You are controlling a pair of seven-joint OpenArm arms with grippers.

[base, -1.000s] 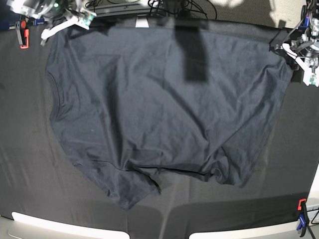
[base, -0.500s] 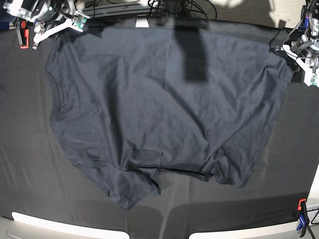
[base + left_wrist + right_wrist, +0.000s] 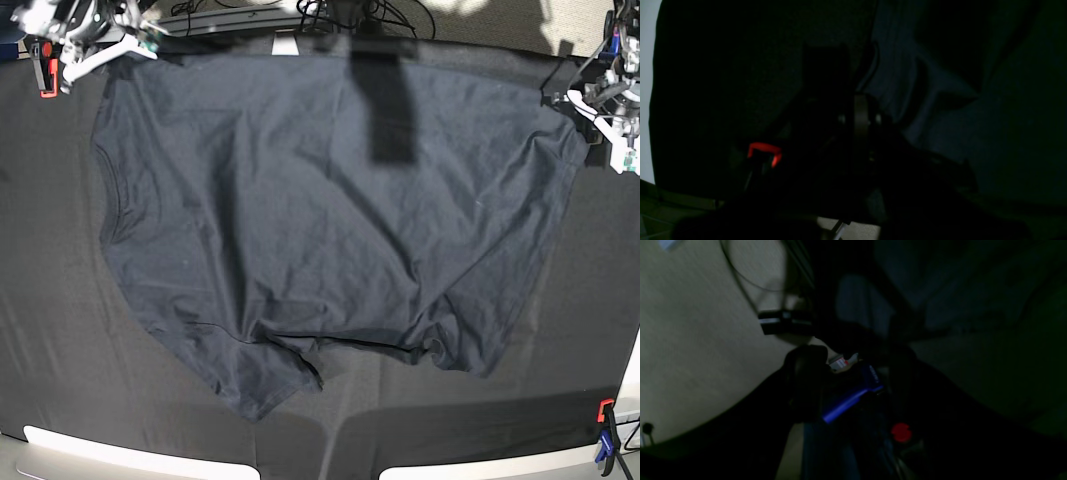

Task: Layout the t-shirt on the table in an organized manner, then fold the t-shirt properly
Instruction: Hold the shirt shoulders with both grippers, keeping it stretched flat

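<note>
The t-shirt (image 3: 330, 220) lies spread flat over most of the black surface (image 3: 40, 300), neck hole at 9 o'clock. The right gripper (image 3: 95, 45) sits at 11 o'clock, just off the shirt's corner, jaws apart and holding nothing. The left gripper (image 3: 600, 115) sits at 2 o'clock, jaws together at the shirt's edge; I cannot tell if they pinch the cloth.

Both wrist views were nearly black. Beside the dark charcoal-grey cotton t-shirt (image 3: 330, 220), the white-fingered right gripper (image 3: 95, 45) was cut by the frame's top; the left gripper's (image 3: 600, 110) jaws were too small to read.
</note>
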